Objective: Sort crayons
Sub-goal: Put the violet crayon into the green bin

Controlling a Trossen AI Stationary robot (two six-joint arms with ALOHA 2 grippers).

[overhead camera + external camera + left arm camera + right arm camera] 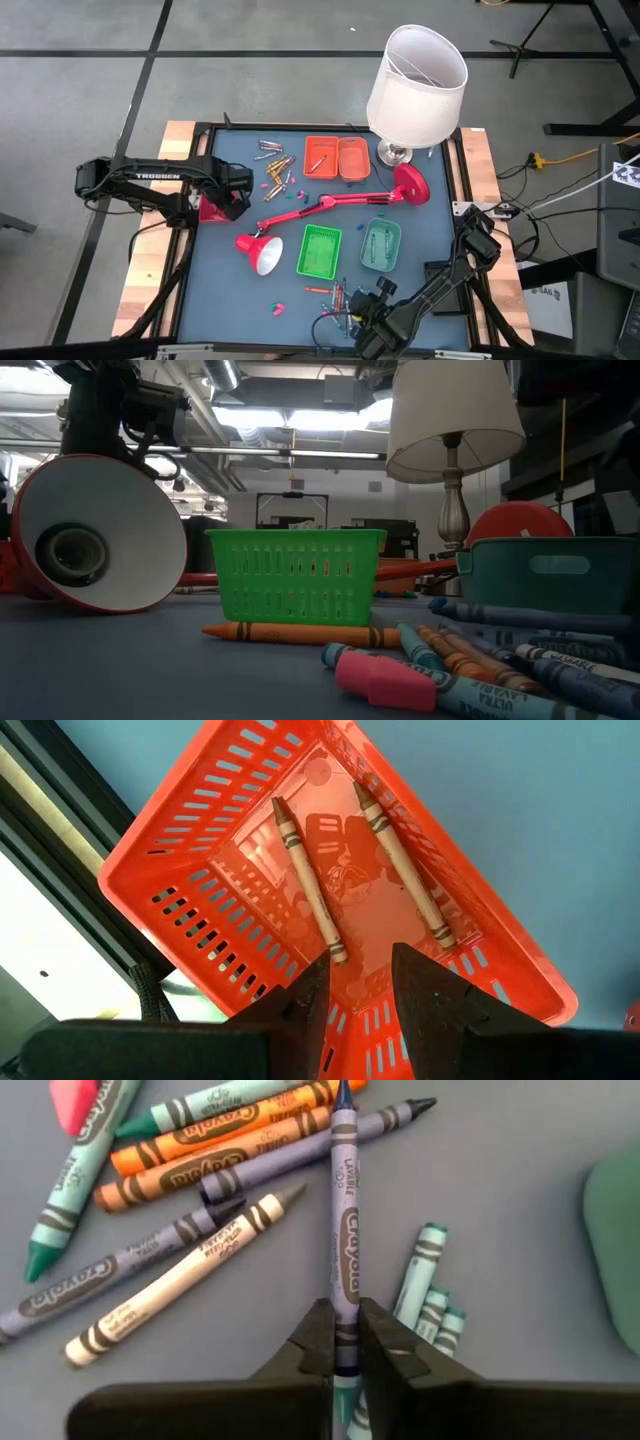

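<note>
While its fingers press from both sides on a lavender crayon [345, 1250], the right gripper [346, 1342] sits low over the crayon pile [340, 297] at the table's near edge, just in front of the green basket [319, 251] and teal tray [381, 244]. Orange, grey, white and teal crayons lie loose around it. Over at the left edge, the left gripper [360, 982], jaws narrowly parted and empty, hovers above a red basket [200, 870] holding two tan crayons [308, 880].

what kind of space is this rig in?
Probably a lab or workshop: exposed ceiling ducts and strip lights, equipment racks behind the table, cables and stand legs on a bare floor.
</note>
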